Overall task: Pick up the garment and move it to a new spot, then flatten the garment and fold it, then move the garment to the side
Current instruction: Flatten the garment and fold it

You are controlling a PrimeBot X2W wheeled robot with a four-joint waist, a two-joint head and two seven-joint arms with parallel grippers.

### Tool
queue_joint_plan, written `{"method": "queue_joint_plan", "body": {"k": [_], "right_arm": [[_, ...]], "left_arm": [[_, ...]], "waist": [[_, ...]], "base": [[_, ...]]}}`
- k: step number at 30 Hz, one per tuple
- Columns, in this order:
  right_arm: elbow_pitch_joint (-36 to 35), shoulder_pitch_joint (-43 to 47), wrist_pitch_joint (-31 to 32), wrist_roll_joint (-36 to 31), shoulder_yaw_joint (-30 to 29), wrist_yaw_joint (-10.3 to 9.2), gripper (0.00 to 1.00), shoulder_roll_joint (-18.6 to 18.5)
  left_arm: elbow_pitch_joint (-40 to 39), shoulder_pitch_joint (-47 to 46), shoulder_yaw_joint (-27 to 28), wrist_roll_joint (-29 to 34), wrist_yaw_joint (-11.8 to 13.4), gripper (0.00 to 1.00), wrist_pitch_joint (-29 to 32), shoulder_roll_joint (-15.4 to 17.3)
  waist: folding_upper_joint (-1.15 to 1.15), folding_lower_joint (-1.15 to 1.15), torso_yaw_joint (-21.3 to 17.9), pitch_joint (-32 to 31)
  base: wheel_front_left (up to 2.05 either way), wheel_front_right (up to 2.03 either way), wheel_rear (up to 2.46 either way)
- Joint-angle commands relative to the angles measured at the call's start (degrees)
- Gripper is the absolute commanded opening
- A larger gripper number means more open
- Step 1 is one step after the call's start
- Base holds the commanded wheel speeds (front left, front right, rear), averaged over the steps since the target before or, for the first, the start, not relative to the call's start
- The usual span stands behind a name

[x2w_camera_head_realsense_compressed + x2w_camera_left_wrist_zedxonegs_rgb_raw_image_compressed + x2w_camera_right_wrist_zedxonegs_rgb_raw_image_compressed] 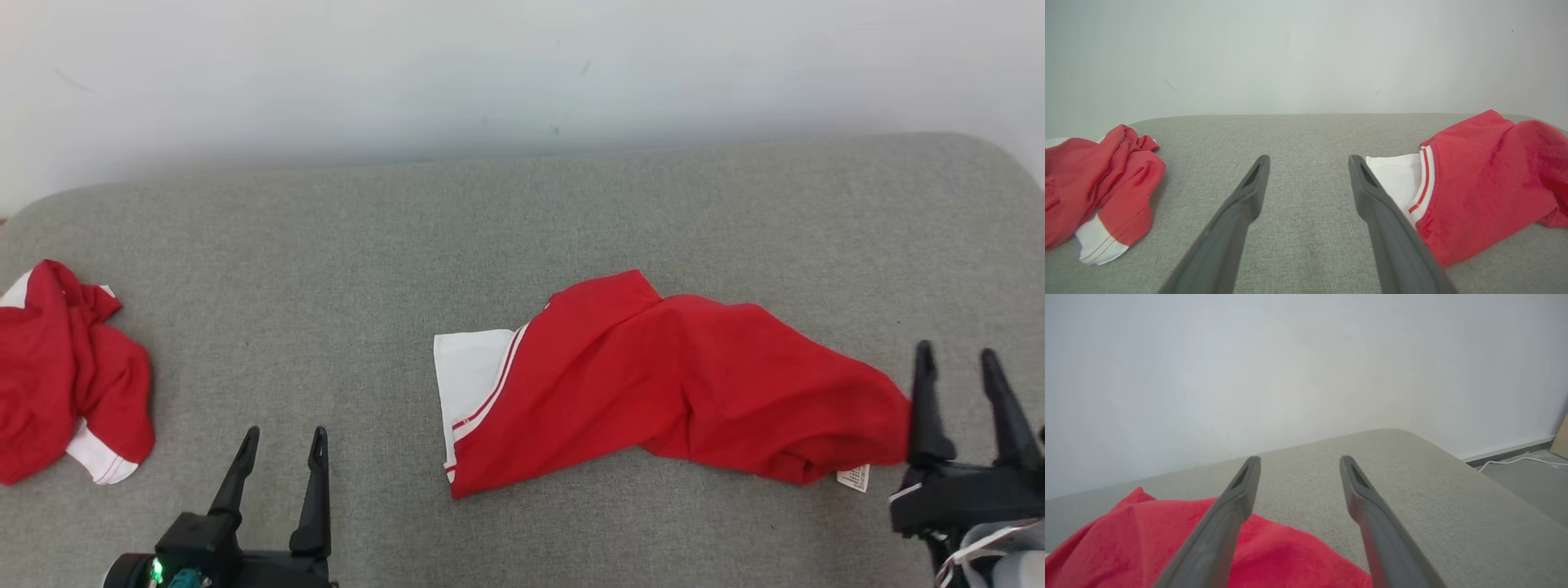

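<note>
Locate the garment [669,384], red with a white panel [469,367], lying rumpled and stretched lengthwise across the centre-right of the grey cushion [522,212]. Treat it as the working item, judging by the right claw [957,351] poised just beside its right end, near the small label [854,477]. Note both claws spread and holding nothing, with the left claw [286,433] low over the cushion, between this garment and a second red garment [65,376] bunched at the left edge. Read this as a ready stance, one claw toward each end, suited to a two-point lift or a flattening pull. Regard flattening and folding as not yet done, given the wrinkles and the humped right end.

Consult the left wrist view for the striped white hem close beside one finger of the left claw [1309,158]. Consult the right wrist view for red cloth running beneath one finger of the right claw [1300,458]; impossible to tell whether touching. Check there also for the cushion's rounded corner and a white cable [1515,461] on the floor, beyond the head view's frame.
</note>
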Motion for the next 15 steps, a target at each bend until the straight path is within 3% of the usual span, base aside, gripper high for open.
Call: {"method": "queue_joint_plan", "body": {"k": [1, 8, 15], "right_arm": [[-2.3, 1.8, 1.2, -1.0, 1.9, -0.06, 1.0, 0.2], [-9.2, 7.0, 5.7, -2.1, 8.6, -0.06, 1.0, 0.6], [-12.0, 11.7, 8.0, -2.7, 10.7, -0.06, 1.0, 1.4]], "left_arm": [[-0.2, 1.3, 0.1, -0.1, 0.2, 1.0, 0.1, 0.5], [-0.7, 2.8, 0.1, -0.6, 0.6, 1.0, 0.5, 1.0], [-0.9, 4.3, 0.0, -0.9, 0.9, 1.0, 0.7, 1.6]], "waist": [[0.0, 0.0, -0.1, -1.0], [0.0, 0.0, -0.3, -2.9], [0.0, 0.0, -0.4, -4.4]], "base": [[0.0, 0.0, 0.0], [0.0, 0.0, 0.0], [0.0, 0.0, 0.0]]}}
